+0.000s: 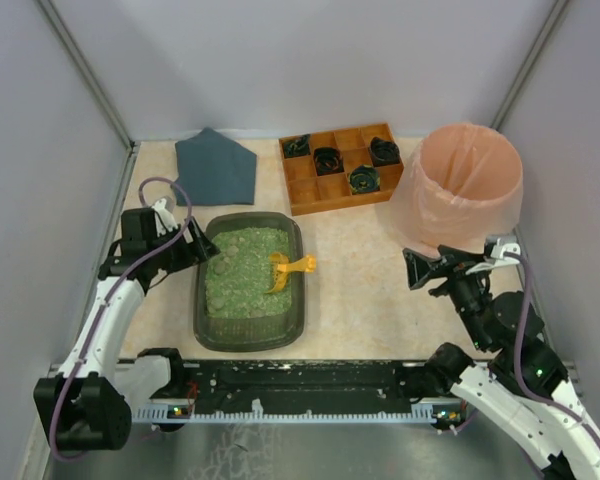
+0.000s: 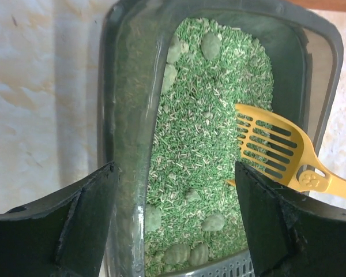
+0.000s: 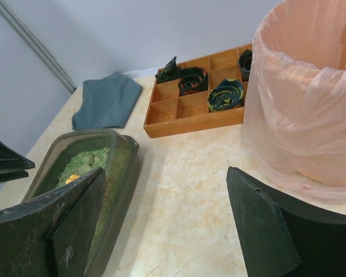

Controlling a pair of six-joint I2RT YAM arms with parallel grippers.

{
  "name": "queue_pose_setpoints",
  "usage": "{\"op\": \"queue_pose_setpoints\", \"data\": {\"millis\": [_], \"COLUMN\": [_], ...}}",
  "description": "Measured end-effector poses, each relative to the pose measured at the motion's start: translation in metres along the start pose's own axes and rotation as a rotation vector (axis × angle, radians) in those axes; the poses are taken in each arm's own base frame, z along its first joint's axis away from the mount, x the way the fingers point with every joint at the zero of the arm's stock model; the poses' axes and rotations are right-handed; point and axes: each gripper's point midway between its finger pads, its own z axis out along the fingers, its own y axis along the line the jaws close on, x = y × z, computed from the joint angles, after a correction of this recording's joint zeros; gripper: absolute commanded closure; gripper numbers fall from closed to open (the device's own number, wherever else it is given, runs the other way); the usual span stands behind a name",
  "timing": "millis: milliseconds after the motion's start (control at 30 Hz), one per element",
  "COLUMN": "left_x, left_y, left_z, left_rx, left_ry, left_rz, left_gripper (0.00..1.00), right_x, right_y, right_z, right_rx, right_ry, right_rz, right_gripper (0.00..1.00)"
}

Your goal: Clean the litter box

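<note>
The litter box (image 1: pixel 246 342) is a dark grey-green tray left of centre, filled with green pellets and several rounded clumps (image 2: pixel 213 221). A yellow slotted scoop (image 1: pixel 291 267) lies on the litter by the box's right wall, with its handle over the rim. My left gripper (image 1: pixel 206 250) is open at the box's far-left corner. In the left wrist view, my left gripper (image 2: pixel 173 173) straddles the box wall (image 2: pixel 126 115): one finger outside it, the other above the litter near the scoop (image 2: pixel 275 144). My right gripper (image 1: pixel 411 269) is open over bare table, right of the box (image 3: pixel 112 167).
A round pink bag-lined bin (image 1: pixel 463 183) stands at the back right, close behind my right gripper (image 3: pixel 164 179). An orange-brown wooden compartment tray (image 1: pixel 325 195) with dark rolled items sits at the back centre. A grey-blue cloth (image 1: pixel 216 167) lies at the back left. Grey walls enclose the table.
</note>
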Motion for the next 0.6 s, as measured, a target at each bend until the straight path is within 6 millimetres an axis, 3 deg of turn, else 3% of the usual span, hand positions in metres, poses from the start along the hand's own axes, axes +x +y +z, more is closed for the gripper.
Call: {"op": "queue_pose_setpoints", "data": {"millis": [267,433,600], "left_x": [0.023,0.028,0.032], "left_y": [0.002,0.007,0.007], "left_z": [0.014,0.018,0.025], "left_rx": [0.012,-0.013,-0.051], "left_ry": [0.128,0.15,0.156], "left_rz": [-0.068,-0.092,-0.095], "left_gripper": [0.3,0.44,0.5], "right_x": [0.018,0.021,0.032], "right_y": [0.003,0.007,0.009], "right_z": [0.006,0.008,0.012], "right_rx": [-0.015,-0.033,-0.04], "right_ry": [0.038,0.049,0.072], "right_rz": [0.006,0.019,0.029], "right_gripper": [0.15,0.15,0.15]}}
